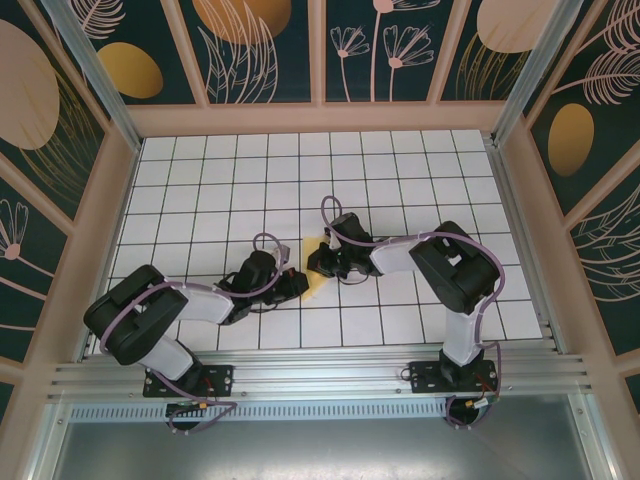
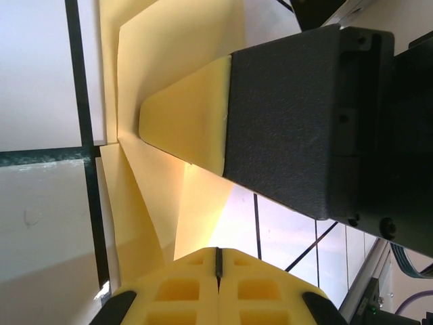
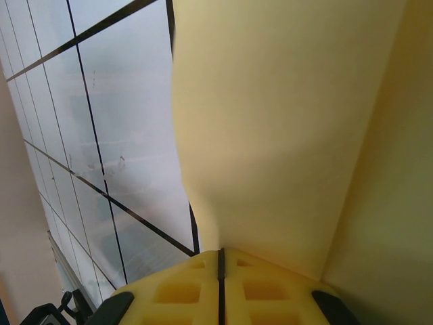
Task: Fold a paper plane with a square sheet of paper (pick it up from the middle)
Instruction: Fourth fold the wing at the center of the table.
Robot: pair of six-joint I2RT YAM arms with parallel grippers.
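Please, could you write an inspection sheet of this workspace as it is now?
Surface: white tiled table, dark grid lines, faint smudges.
Job's things: yellow sheet of paper, creased, between both grippers near the table centre.
Clutter: nothing seen.
Grippers: left gripper shut on the paper; right gripper slightly open, tips close together.
Cables: purple cables loop along both arms.
Surroundings: dark floral wall panels; metal rail at the near edge.

Seen from above, two dark robot arms reach inward over a white gridded table [image 1: 200, 190]. The left gripper [image 1: 292, 283] and right gripper [image 1: 320, 262] meet near its centre, just beside each other, at a small piece of pale-yellow paper [image 1: 316, 288] that is partly hidden beneath them. Dark floral wall panels [image 1: 260, 45] enclose the table.
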